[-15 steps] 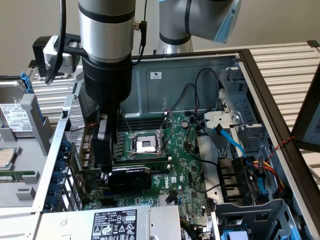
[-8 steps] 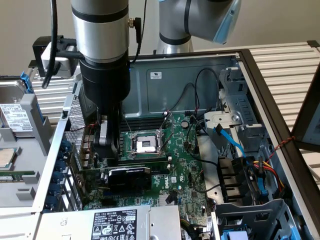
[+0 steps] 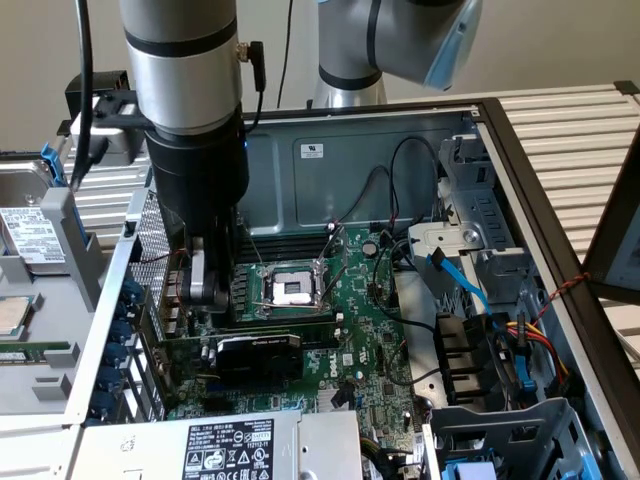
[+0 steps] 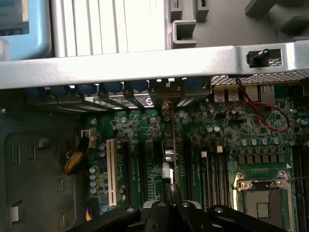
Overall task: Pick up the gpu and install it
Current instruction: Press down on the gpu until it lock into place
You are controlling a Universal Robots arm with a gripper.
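1. Exterior view: one robot arm reaches down into one open computer case. Its hand hangs low over the one green motherboard, beside the one CPU socket and near the case wall on the exterior view's left.
2. One gpu stands on the motherboard just below the hand, its black shroud facing the camera and its long edge running along the board, between the socket and the one power supply at the case's near edge.
3. From this view I cannot tell whether the hand touches the gpu.
4. One blue cable and one bundle of red and yellow wires lie toward the case's side on the exterior view's right.
5. Outside the case, on the exterior view's left, one hard drive lies flat.
6. Wrist view: the hand is closed, its two fingertips pressed together on the thin top edge of the gpu, seen edge-on.
7. The card stands upright among the expansion slots, its end toward the case's rear wall.
8. One white slot lies beside it, and one red wire loops over the board near the CPU socket.
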